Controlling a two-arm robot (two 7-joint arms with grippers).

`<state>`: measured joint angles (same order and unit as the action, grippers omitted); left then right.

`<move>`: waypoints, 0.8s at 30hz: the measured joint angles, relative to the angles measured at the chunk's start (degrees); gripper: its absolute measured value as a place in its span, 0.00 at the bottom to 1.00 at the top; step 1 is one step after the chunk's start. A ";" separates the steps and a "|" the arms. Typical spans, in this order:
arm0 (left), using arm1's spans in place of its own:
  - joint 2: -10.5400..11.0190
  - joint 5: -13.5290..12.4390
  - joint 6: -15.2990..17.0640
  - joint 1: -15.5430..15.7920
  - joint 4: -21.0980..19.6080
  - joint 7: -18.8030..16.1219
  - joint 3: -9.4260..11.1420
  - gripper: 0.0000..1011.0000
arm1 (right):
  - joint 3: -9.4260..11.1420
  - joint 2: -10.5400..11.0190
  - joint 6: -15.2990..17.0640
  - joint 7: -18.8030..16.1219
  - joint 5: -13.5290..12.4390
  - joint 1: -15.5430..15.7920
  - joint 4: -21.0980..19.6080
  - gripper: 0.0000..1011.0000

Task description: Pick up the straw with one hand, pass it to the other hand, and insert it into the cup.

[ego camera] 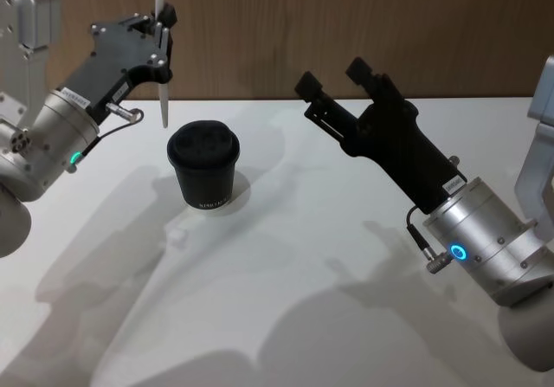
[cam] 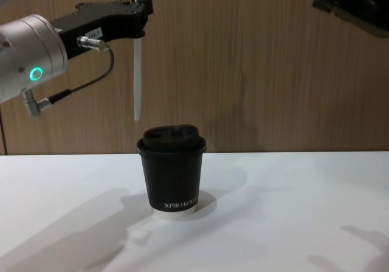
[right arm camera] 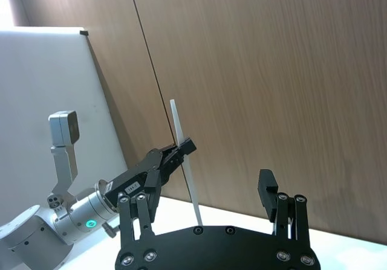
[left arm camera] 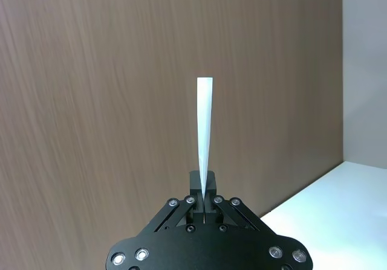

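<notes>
While the head view was examined, the left end effector point(ego camera: 162, 25) was found clamped on the white straw point(ego camera: 162, 93), holding it upright above the white surface point(ego camera: 329, 257), its lower tip hanging up and to the left of the black lidded cup point(ego camera: 203, 165). Such a vertical hold is judged to suit a straight descent into the lid. The right end effector point(ego camera: 344, 80) stood to the right of the cup with fingers spread wide and nothing between them, well apart from the straw.

From the left wrist view, the straw point(left arm camera: 204, 137) rose straight out of the closed left end effector point(left arm camera: 204, 202), gripped low on its visible length.

From the right wrist view, the right end effector point(right arm camera: 205, 205) gaped empty, facing the left end effector point(right arm camera: 181, 149) and the straw point(right arm camera: 184, 167) farther off.

From the chest view, the straw point(cam: 138, 71) hung from the left end effector point(cam: 138, 10), its tip clear above the cup point(cam: 172, 168) and slightly left of the lid. Insertion was judged not yet begun.
</notes>
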<state>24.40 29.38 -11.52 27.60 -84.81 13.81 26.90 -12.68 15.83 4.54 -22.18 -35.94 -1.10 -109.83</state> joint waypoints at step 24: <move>-1.55 0.48 1.44 0.40 0.73 2.21 -0.18 0.01 | 0.00 0.00 0.00 0.00 0.00 0.00 0.00 0.99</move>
<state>22.85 29.86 -10.08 28.00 -84.08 16.02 26.73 -12.68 15.84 4.54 -22.18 -35.94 -1.10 -109.83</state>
